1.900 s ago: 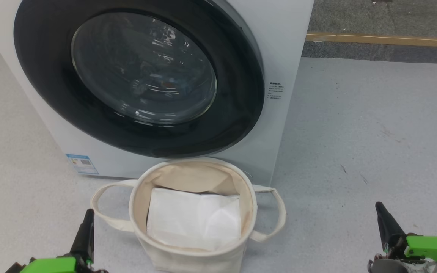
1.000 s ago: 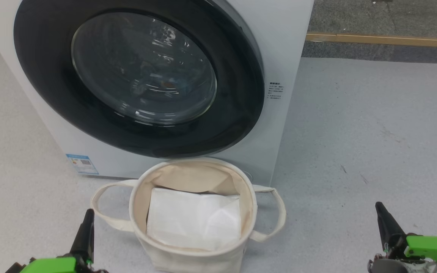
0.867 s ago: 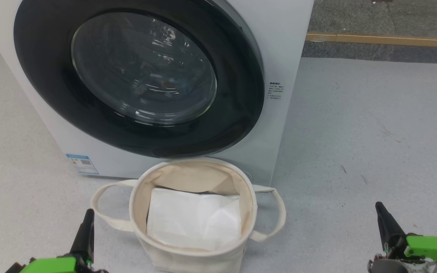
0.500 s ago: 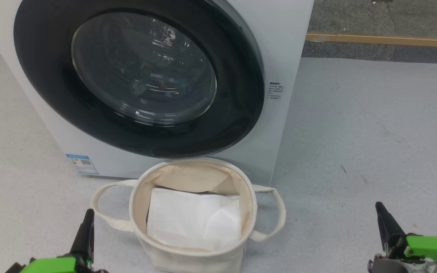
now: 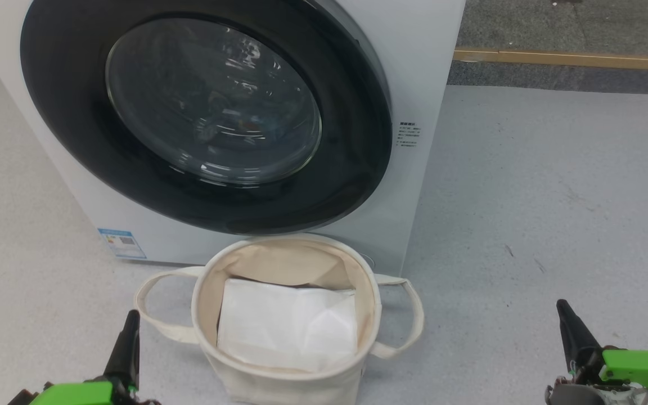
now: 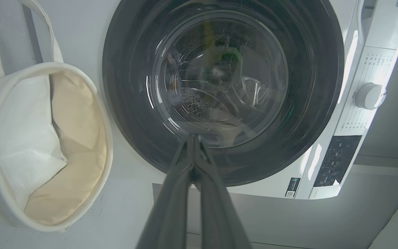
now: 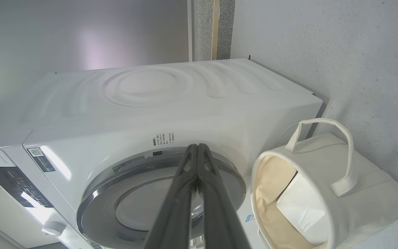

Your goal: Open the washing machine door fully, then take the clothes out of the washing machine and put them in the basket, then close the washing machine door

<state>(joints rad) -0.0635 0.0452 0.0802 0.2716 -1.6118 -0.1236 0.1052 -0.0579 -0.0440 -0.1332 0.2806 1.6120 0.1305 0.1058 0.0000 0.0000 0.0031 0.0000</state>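
I have both claws pinched together and empty: left claw (image 5: 130, 315) at 7 o'clock, right claw (image 5: 562, 305) at 5. The washing machine door (image 5: 76, 140) sits closed at 12. The basket (image 5: 197, 292) stands at 6, just beneath the door, well placed, I judge, for unloading.

Grey speckled floor (image 5: 526, 197) carries the washing machine (image 5: 425, 56) and the basket (image 5: 279, 388)

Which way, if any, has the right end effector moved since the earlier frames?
No. The right end effector sits shut, just as far right of the basket as before.
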